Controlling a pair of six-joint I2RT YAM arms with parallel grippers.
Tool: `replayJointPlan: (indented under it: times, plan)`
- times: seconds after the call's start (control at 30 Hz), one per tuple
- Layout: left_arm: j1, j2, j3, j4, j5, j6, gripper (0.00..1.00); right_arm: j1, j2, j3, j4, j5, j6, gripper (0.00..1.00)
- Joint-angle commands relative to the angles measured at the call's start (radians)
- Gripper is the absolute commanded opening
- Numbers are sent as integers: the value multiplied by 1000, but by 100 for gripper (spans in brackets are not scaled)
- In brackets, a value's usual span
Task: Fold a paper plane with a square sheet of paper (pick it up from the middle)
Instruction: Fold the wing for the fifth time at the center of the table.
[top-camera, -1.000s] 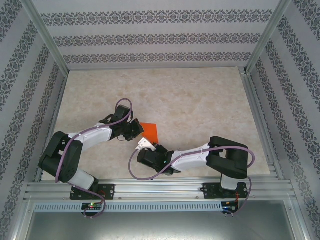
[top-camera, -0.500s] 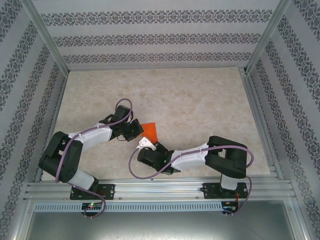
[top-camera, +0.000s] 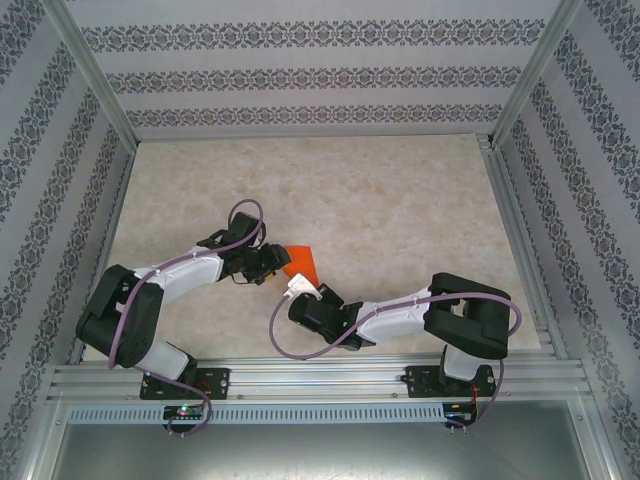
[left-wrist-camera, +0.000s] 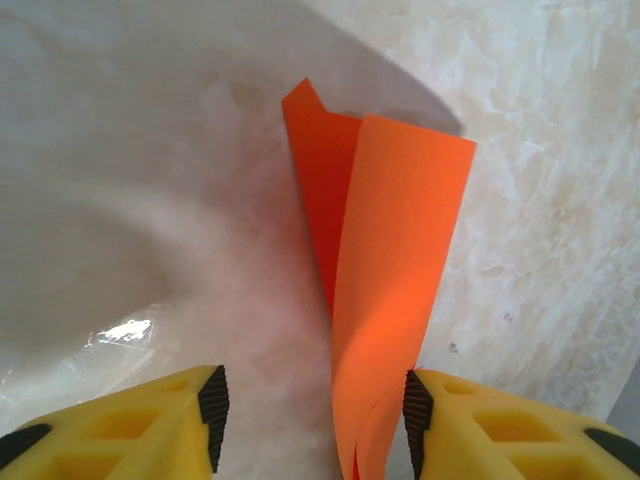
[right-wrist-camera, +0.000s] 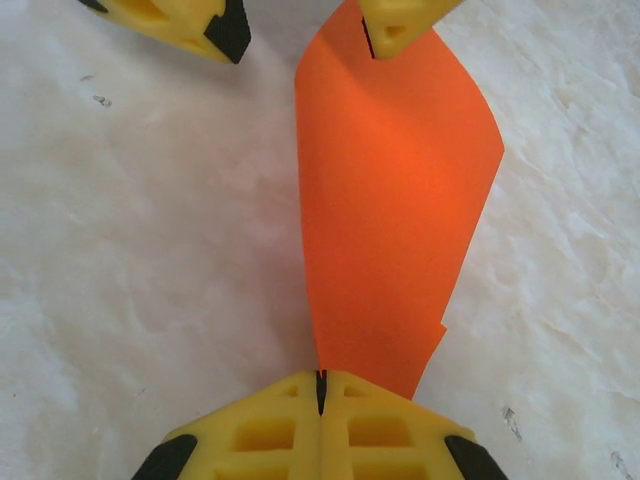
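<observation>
Orange-red paper, the square sheet of paper, is folded over on itself into a narrow, loosely curled strip of two layers, and it sits above the marbled table between the two arms. The right jaws are the landmark. They are closed flat together with no gap, and they pinch one end of the sheet. In the right wrist view the paper rises straight out of that closed seam and widens away from it into a smooth, slightly bowed panel with one small notch just beside the grip.

The left jaws stand at the end of the sheet farthest from the right jaws, and they are apart, gripping nothing. In the left wrist view the paper runs up just inside one yellow finger, and a wide gap of bare table separates it from the other finger. Whether the sheet touches that nearer finger cannot be told. A darker back layer shows behind the brighter front one.

From above, the left arm and the right arm both reach toward the paper.
</observation>
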Motion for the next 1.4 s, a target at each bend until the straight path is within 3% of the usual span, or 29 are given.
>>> replayJointPlan:
  times: [0.0,0.23,0.47,0.93,1.07,1.2,1.37]
  plan:
    - [-7,39,47,-39,-3,23,56,-4,-12,-8,39,-14,-7,0]
    - [-7,112,101,-30,35,42,55,-2,2,-9,40,-16,-2,0]
    - [-7,144,108,-22,40,50,44,-3,11,-6,37,-18,4,0]
    - [-6,153,119,-51,25,54,9,-2,3,-22,32,-12,3,2]
    - [-7,144,119,-55,28,48,3,-3,3,-30,37,-8,5,8]
    - [-7,135,116,-55,32,44,2,-3,9,-22,32,-7,-3,16]
    - [-6,138,115,-55,40,44,2,-2,24,0,24,9,-21,20]
